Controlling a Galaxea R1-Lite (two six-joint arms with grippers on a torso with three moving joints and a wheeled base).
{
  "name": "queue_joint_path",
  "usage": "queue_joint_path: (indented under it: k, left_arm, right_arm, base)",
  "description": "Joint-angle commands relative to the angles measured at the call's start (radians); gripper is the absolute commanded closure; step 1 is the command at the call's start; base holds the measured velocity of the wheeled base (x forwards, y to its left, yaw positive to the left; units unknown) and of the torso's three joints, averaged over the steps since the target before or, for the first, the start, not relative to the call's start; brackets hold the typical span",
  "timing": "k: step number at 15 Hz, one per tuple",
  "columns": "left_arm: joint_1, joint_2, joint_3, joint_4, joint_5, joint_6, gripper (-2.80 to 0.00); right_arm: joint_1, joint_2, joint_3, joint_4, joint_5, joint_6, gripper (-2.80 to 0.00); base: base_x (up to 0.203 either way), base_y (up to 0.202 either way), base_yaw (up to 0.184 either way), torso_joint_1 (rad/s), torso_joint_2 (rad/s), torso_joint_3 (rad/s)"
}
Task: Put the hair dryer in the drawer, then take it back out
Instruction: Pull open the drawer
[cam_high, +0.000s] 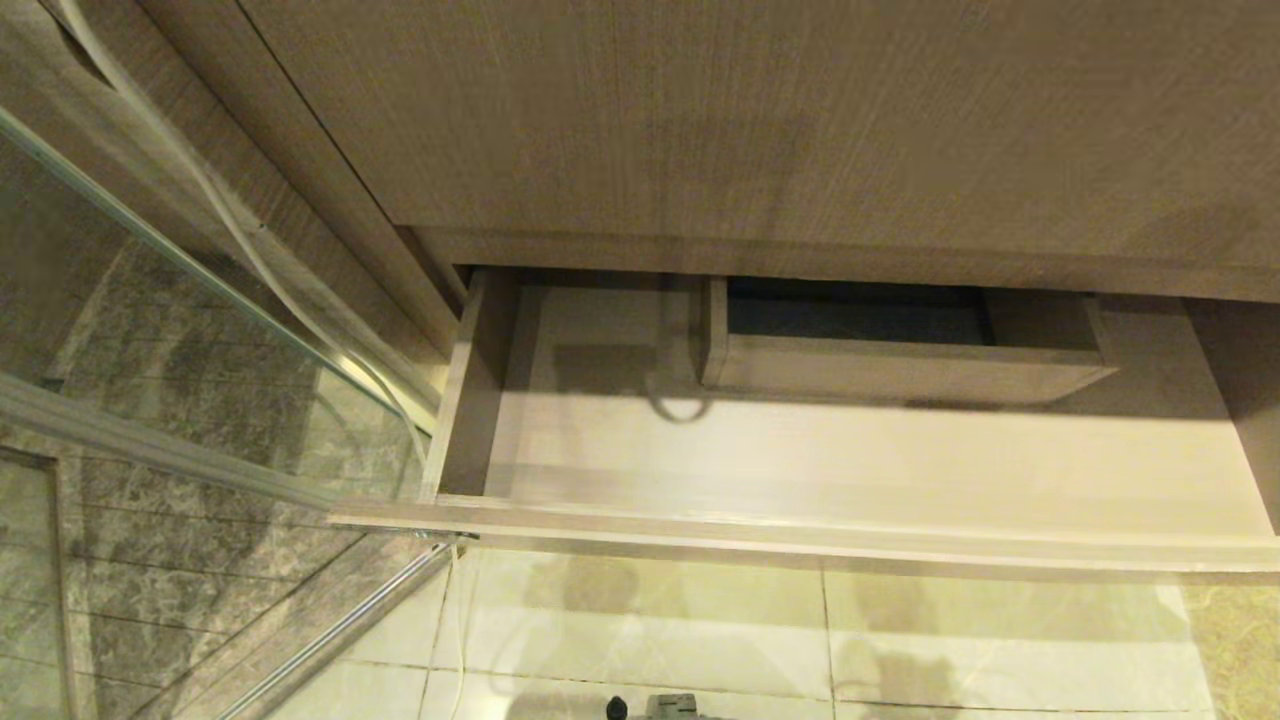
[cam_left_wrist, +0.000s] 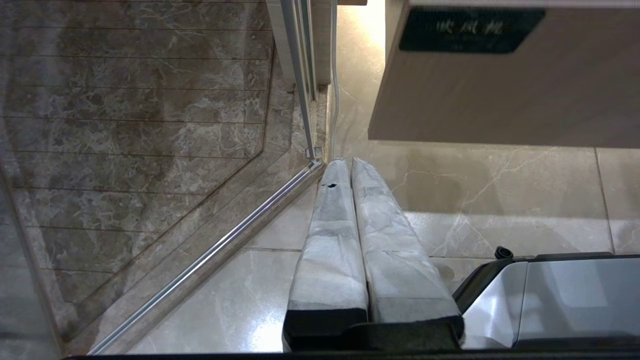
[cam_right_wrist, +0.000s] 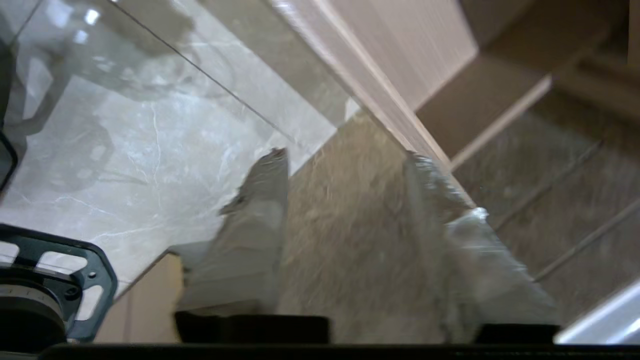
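Light wood-grain boards are framing the wide shallow vanity drawer (cam_high: 800, 470), which is standing pulled out with its boxed rectangular cut-out (cam_high: 900, 350) showing, and I am finding no white hair dryer in it or in any view. My right gripper (cam_right_wrist: 345, 220) is hanging with its padded fingers apart and empty, below the drawer's front edge, while my left gripper (cam_left_wrist: 350, 170) is resting pressed together near the drawer's labelled corner. Reaching in blind, I am risking knocking the drawer's front.

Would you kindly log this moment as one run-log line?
drawer: open, no dryer seen | left gripper: shut, parked above floor | right gripper: open, holding nothing, near drawer front
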Motion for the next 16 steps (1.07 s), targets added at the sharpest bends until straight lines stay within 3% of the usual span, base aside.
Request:
queue_joint_path:
  k: [1, 4, 10, 14, 16]
  left_arm:
    - [0.0, 0.0, -0.001, 0.001, 0.0, 0.0, 0.0]
    - [0.0, 0.0, -0.001, -0.001, 0.0, 0.0, 0.0]
    - [0.0, 0.0, 0.0, -0.001, 0.0, 0.0, 0.0]
    - [0.0, 0.0, 0.001, 0.001, 0.0, 0.0, 0.0]
    - [0.0, 0.0, -0.001, 0.001, 0.0, 0.0, 0.0]
  right_arm:
    - [-0.018, 0.015, -0.013, 0.006, -0.007, 0.073, 0.0]
    - [-0.039, 0.008, -0.012, 0.006, -0.01, 0.211, 0.0]
    - [-0.044, -0.027, 0.076, -0.014, -0.001, 0.364, 0.0]
    - [-0.038, -0.039, 0.223, -0.251, -0.001, 0.546, 0.0]
    - [-0.024, -0.045, 0.242, -0.281, -0.001, 0.567, 0.0]
  base:
    - [0.0, 0.0, 0.0, 0.0, 0.0, 0.0]
    - [0.0, 0.0, 0.0, 0.0, 0.0, 0.0]
    - [0.0, 0.0, 0.0, 0.0, 0.0, 0.0]
    - [0.0, 0.0, 0.0, 0.0, 0.0, 0.0]
    - [0.0, 0.0, 0.0, 0.0, 0.0, 0.0]
